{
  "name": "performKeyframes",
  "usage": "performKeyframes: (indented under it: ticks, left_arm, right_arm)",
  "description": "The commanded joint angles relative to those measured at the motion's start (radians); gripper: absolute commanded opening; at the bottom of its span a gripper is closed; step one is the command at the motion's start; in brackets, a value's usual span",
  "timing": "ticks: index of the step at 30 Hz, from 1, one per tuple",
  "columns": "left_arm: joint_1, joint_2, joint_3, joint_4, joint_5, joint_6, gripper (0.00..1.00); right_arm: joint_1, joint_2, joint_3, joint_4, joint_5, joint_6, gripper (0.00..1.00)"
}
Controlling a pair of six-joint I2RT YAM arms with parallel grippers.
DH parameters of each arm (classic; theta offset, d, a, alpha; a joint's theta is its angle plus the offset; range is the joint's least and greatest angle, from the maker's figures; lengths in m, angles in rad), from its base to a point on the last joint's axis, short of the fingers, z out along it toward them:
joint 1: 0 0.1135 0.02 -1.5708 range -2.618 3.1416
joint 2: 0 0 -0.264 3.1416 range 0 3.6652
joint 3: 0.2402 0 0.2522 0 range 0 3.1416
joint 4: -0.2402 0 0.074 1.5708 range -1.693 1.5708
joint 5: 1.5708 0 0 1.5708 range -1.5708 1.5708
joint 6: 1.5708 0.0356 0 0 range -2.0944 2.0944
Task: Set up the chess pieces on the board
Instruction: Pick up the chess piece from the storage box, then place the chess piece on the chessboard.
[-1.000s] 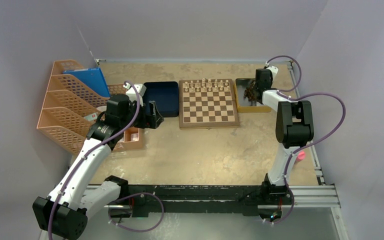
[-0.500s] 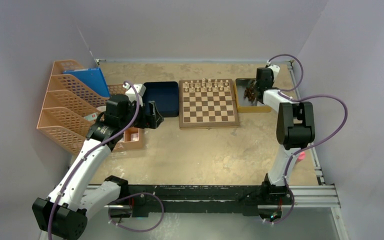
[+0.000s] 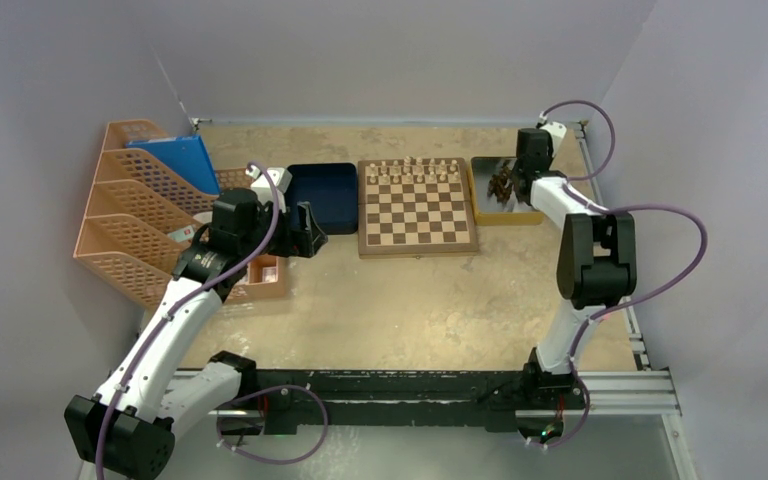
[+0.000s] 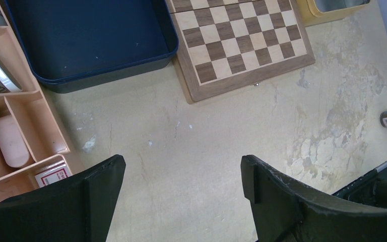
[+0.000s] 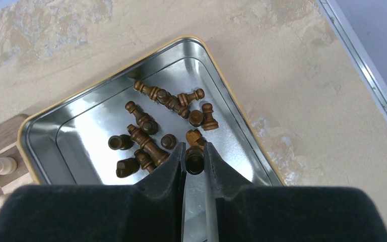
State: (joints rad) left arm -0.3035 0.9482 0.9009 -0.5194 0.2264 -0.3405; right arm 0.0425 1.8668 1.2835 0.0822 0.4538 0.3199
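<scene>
- The table (image 3: 400,300) is a worn tan surface. The board (image 3: 418,207) lies flat at its far middle, square to the edges.
- The board is wooden, with pale and dark brown squares and a mid-brown border. Pale pieces (image 3: 415,170) stand in two rows along its 12 o'clock side.
- A blue tray (image 3: 325,195) touches the board at 9 o'clock. A metal tray (image 5: 55,136) with a yellow rim sits just beside it at 3 o'clock.
- The left gripper (image 4: 181,166) hangs over bare table at the board's 8 o'clock, fingers spread wide and holding nothing.
- The right gripper (image 5: 195,150) is over the metal tray, its fingers pinched on a dark piece (image 5: 195,161).
- The dark chess pieces (image 5: 151,128) are small, glossy, turned brown wood, heaped in the tray's middle. Most lie on their sides, long axes running roughly 10 to 4 o'clock in the right wrist view. A few show only round tops.
- The pinched piece shows only its round top, its long axis pointing at the camera.
</scene>
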Motion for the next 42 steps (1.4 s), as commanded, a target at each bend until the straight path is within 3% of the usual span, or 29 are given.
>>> performKeyframes:
  ticks: [1, 11, 18, 30, 42]
  left_arm:
    - [-0.003, -0.011, 0.006, 0.013, -0.018, -0.003, 0.85]
    - [-0.003, -0.027, 0.005, 0.012, -0.022, 0.005, 0.85]
    - [-0.003, -0.03, 0.005, 0.015, -0.003, 0.006, 0.85]
    - [-0.009, -0.031, 0.003, 0.016, 0.007, 0.005, 0.85]
    - [-0.01, -0.025, 0.007, 0.012, 0.014, 0.007, 0.85]
  right_arm:
    - [0.02, -0.066, 0.077, -0.06, 0.025, 0.012, 0.11]
    - [0.136, -0.182, 0.119, -0.187, -0.03, 0.03, 0.11]
    - [0.252, -0.286, 0.021, -0.177, -0.104, 0.03, 0.11]
    - [0.41, -0.293, -0.071, -0.186, -0.154, 0.055, 0.11]
    - [0.559, -0.302, -0.216, -0.133, -0.051, 0.124, 0.12]
